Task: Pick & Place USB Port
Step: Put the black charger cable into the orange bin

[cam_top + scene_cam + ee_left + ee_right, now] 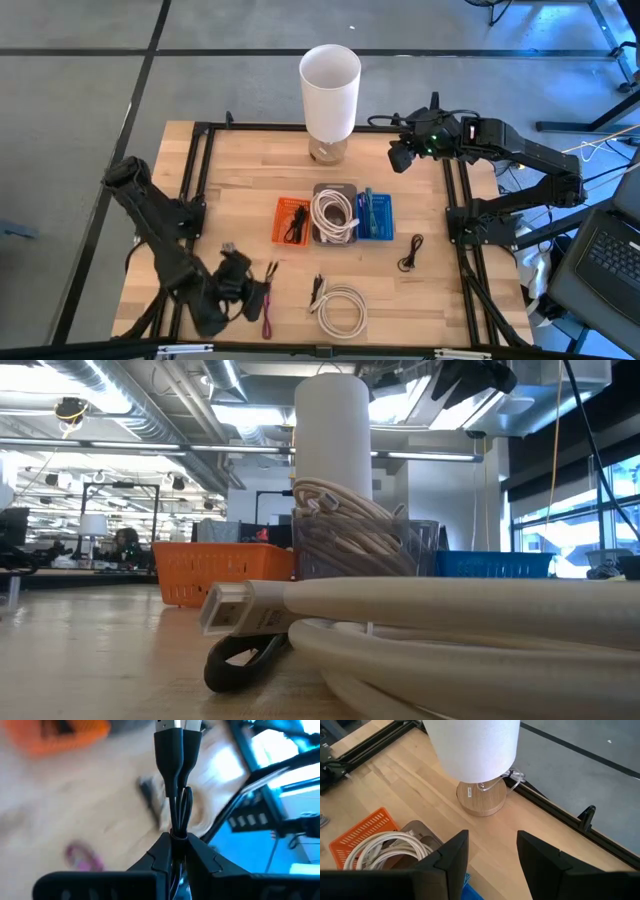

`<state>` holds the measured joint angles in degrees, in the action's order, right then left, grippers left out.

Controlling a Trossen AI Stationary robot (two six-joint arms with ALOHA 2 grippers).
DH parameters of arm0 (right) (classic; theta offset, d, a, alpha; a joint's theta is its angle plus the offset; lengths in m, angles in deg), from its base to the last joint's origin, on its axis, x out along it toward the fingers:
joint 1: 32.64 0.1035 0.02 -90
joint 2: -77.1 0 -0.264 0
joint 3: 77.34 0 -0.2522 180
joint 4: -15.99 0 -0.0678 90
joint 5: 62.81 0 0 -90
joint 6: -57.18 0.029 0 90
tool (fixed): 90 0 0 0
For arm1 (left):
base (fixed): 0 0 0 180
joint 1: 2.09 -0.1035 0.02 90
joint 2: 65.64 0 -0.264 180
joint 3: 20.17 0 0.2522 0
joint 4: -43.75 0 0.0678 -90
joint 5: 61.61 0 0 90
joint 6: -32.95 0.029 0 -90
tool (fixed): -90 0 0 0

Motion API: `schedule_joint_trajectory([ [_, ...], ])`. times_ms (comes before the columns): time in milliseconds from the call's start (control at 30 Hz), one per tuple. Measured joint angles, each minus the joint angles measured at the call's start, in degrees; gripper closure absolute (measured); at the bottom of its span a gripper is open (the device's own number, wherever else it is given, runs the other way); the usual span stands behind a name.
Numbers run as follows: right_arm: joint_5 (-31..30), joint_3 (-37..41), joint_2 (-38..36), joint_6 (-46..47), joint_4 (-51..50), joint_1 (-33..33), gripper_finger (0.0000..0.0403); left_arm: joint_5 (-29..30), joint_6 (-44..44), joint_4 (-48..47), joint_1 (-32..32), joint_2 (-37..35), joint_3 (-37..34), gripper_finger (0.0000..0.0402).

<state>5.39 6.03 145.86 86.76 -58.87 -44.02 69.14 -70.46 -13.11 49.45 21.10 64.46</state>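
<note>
My left gripper (258, 288) is at the table's near left and is shut on a black USB cable (176, 775), which is folded double. Its plugs (176, 727) point away from the fingers, and in the high view its end (271, 269) shows just beyond the gripper. My right gripper (492, 842) is open and holds nothing. It hovers over the far right of the table (400, 155), beside the white lamp (330, 88). An orange bin (292, 220), a grey bin (335, 213) holding white cables, and a blue bin (375, 215) stand mid-table. My left gripper pinches the folded black USB cable between its two fingers, on the doubled strands (179, 822) a short way behind the plugs. The fingers lie along the cable. The plug end sticks straight out past the fingertips. Whether the cable is clear of the table I cannot tell.
A coiled white cable (342, 310) lies near the front edge, with a small black cable (318, 290) beside it. A pink cable (268, 318) lies by my left gripper, and another black cable (410, 252) lies to the right of the bins. A black metal frame (200, 170) borders the table.
</note>
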Motion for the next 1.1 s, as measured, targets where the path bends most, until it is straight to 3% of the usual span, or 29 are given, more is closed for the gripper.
schedule_joint_trajectory([
  [267,0.0,0.0,0.0,0.2,0.0,0.0,0.0233,5.5,22.0,6.5,-9.4,-5.4,0.0,0.0376],
  [667,0.0,0.0,0.0,0.4,0.0,0.0,0.0233,6.2,40.2,6.3,-24.1,-12.0,0.0,0.0376],
  [800,0.0,0.0,0.0,0.4,0.0,0.0,0.0233,4.6,40.7,2.2,-29.7,-13.1,0.0,0.0376],
  [933,0.0,0.0,0.0,1.5,-0.2,0.0,0.0233,-1.6,40.3,-2.6,-36.1,-13.3,-0.1,0.0375],
  [1100,0.0,0.0,0.0,1.5,-0.2,0.0,0.0233,-8.6,41.2,0.0,-43.2,-13.2,-3.7,0.0376],
])
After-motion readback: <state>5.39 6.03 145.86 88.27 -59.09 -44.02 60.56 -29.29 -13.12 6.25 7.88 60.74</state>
